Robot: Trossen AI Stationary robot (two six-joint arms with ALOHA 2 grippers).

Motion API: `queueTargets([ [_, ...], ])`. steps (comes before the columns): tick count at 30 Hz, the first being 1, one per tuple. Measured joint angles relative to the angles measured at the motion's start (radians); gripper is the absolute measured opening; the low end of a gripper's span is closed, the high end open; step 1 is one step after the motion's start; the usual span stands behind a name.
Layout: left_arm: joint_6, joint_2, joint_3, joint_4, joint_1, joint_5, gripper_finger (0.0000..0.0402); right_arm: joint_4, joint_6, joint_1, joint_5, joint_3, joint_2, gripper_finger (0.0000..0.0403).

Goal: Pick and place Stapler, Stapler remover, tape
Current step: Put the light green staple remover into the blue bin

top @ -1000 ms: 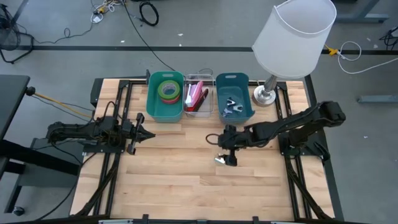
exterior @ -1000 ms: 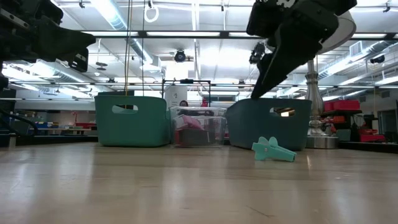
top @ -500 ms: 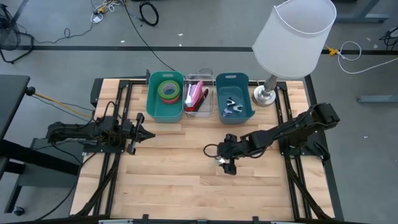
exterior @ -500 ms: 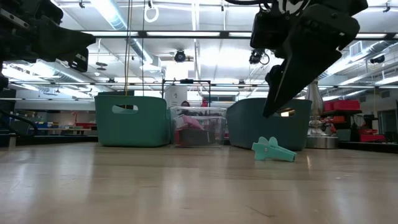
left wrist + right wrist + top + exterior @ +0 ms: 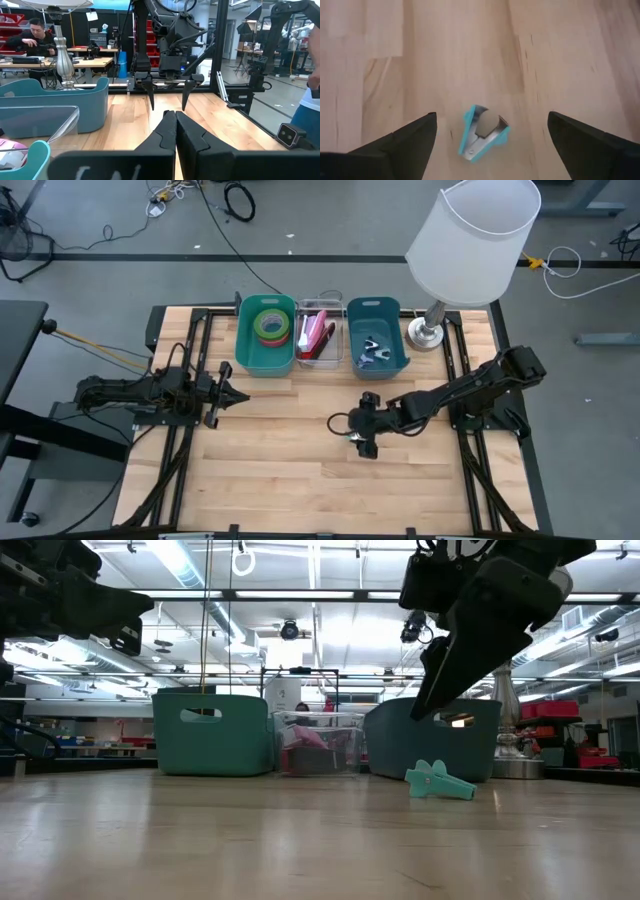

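Right gripper (image 5: 362, 442) at frame center of the high view, fingers spread wide, holding nothing, poised over the teal staple remover (image 5: 483, 132) lying on the wooden table (image 5: 280, 480). Left gripper (image 5: 240, 397) at mid-left, fingers pressed together, empty. Tape (image 5: 270, 325), stapler (image 5: 314, 336) sit in bins (image 5: 375, 308) along the upper middle.
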Motion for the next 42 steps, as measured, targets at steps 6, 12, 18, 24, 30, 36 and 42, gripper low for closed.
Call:
queueTargets([
  [6, 0.000, 0.000, 0.000, 0.000, 0.000, 0.000, 0.0003, 0.079, -0.088, 0.003, -0.009, 0.000, 0.013, 0.0379],
  [12, 0.000, 0.000, 0.000, 0.000, 0.000, 0.000, 0.0003, 0.129, -0.130, 0.006, -0.027, 0.000, 0.023, 0.0379],
  [18, 0.000, 0.000, 0.000, 0.000, 0.000, 0.000, 0.0003, 0.141, -0.133, 0.006, -0.027, 0.000, 0.023, 0.0379],
  [24, 0.000, 0.000, 0.000, 0.000, 0.000, 0.000, 0.0003, 0.151, -0.167, 0.005, -0.026, 0.000, 0.023, 0.0379],
  [30, 0.000, 0.000, 0.000, 0.000, 0.000, 0.000, 0.0003, 0.160, -0.229, 0.005, -0.026, 0.000, 0.009, 0.0379],
  [36, 0.000, 0.000, 0.000, 0.000, 0.000, 0.000, 0.0003, 0.197, -0.244, 0.001, -0.018, 0.000, -0.046, 0.0379],
  [42, 0.000, 0.000, 0.000, 0.000, 0.000, 0.000, 0.0003, 0.214, -0.244, 0.000, -0.021, 0.000, -0.146, 0.0379],
])
